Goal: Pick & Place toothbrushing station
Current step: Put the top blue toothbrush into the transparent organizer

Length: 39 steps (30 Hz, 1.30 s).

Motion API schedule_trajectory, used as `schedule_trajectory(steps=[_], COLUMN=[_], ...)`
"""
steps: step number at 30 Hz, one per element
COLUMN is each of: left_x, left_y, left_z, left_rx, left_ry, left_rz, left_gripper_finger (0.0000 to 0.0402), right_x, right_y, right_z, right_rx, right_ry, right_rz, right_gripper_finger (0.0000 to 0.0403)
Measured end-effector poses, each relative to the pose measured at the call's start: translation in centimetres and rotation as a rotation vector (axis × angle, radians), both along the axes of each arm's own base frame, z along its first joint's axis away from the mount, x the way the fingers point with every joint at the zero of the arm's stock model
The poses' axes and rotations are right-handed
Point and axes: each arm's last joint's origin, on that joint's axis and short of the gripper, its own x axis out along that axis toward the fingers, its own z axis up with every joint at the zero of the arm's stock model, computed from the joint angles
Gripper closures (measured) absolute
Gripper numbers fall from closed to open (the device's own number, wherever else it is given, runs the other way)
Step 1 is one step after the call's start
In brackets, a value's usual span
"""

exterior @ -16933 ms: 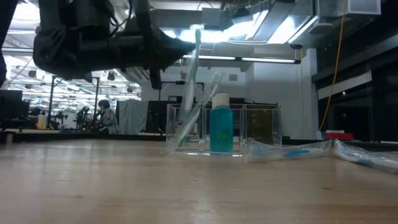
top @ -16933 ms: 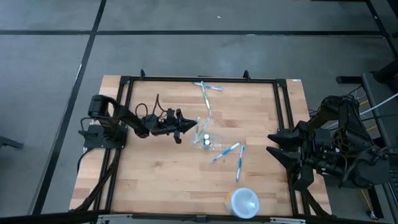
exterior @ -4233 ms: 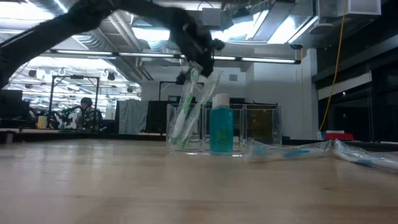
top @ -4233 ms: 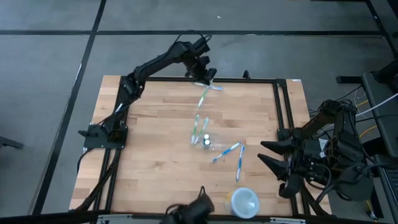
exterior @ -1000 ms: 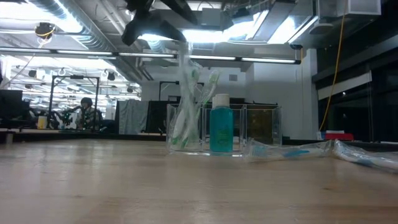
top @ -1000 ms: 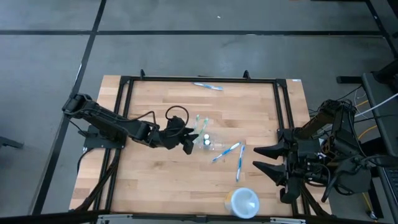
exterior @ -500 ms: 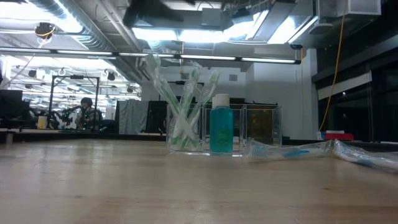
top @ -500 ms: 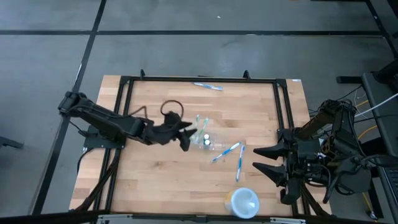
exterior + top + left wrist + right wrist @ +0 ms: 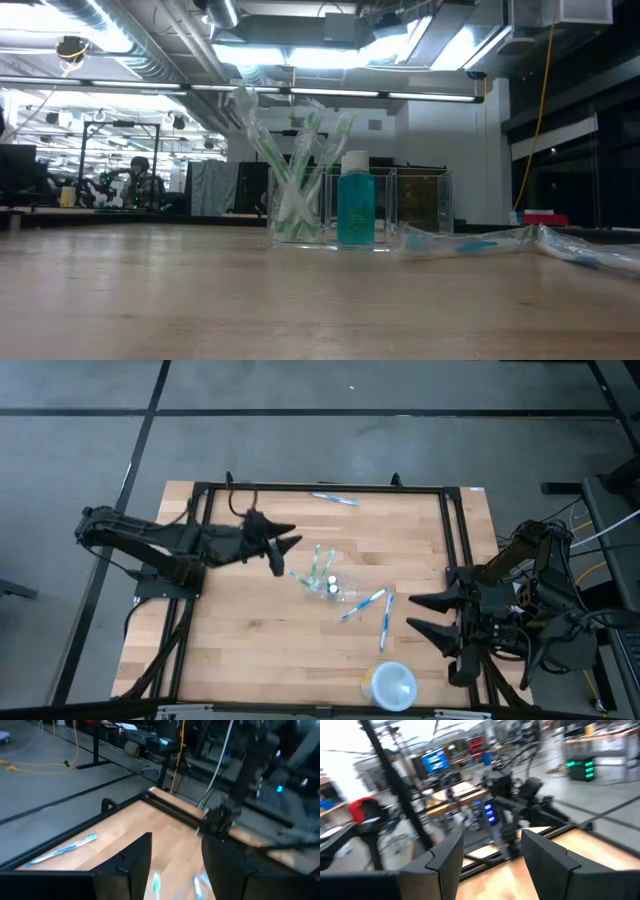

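We see the left end effector [image 9: 284, 550] raised over the counter [image 9: 250, 640], its two fingers spread apart and holding nothing — the left wrist view shows open wood between them. The toothbrushing station [image 9: 322, 582] stands just ahead of its fingertips and a little nearer the front edge, near the middle of the counter, apart from the fingers. In the low view the station [image 9: 340, 210] is a clear holder standing upright, with three green-and-white toothbrushes [image 9: 295, 170] leaning in its left compartment and a small blue bottle with a white cap [image 9: 355, 200] next to them; no arm shows in that view.

Beyond the station from the left end effector, two blue toothbrushes [image 9: 372, 605] lie flat on the wood, and another blue toothbrush [image 9: 334, 498] lies by the far rail, off to the side of the fingers. A round white cup [image 9: 392, 685] sits near the front edge, well apart from both arms.

The right end effector [image 9: 420, 615] waits at the right edge of the counter — its fingers spread wide and empty, pointing toward the loose brushes. In the low view a person [image 9: 140, 185] shows far back in the room.
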Motion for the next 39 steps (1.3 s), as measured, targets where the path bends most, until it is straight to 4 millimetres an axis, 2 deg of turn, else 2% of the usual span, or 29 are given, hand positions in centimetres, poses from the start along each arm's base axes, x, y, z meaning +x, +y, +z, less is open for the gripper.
schedule_trajectory(steps=[4,8,12,15,18,20,23,29,34,36,39], left_x=[-0.6,-1.1,-1.8,-2.4,-3.4,-4.3,-5.6,-7.7,-8.5,-8.8,-9.3], left_y=[1.4,1.0,0.0,-0.6,-1.0,-1.2,-1.3,-1.4,-1.3,-1.2,-1.1], left_z=[1.3,3.9,5.4,5.7,6.2,6.6,7.2,8.0,8.2,8.3,8.4], left_rx=[-0.021,0.117,0.219,0.271,0.307,0.328,0.347,0.377,0.394,0.392,0.397], left_ry=[-0.08,-0.256,-0.365,-0.35,-0.347,-0.357,-0.368,-0.376,-0.37,-0.376,-0.384], left_rz=[-0.08,-0.213,-0.231,-0.193,-0.168,-0.161,-0.142,-0.123,-0.134,-0.141,-0.17], left_gripper_finger=[0.0247,0.0257,0.026,0.026,0.0259,0.0259,0.026,0.0259,0.0261,0.026,0.0258], right_x=[0.2,0.7,1.8,2.6,2.7,2.5,1.6,1.0,2.7,3.5,4.7], right_y=[-0.5,-1.1,-2.8,-4.8,-7.1,-9.1,-12.4,-18.5,-22.9,-24.9,-28.0], right_z=[-0.2,-1.1,-3.3,-6.0,-8.6,-9.2,-8.7,-6.5,-5.8,-6.4,-8.2], right_rx=[-0.032,-0.08,-0.04,0.007,0.043,0.07,0.112,0.259,0.227,0.232,0.268], right_ry=[0.007,0.056,0.177,0.371,0.567,0.634,0.608,0.393,0.377,0.437,0.604], right_rz=[-0.105,-0.117,-0.114,-0.158,-0.242,-0.295,-0.356,-0.415,-0.367,-0.34,-0.3], right_gripper_finger=[0.0202,0.0202,0.0201,0.0201,0.0201,0.0201,0.0201,0.0201,0.0201,0.0201,0.0201])
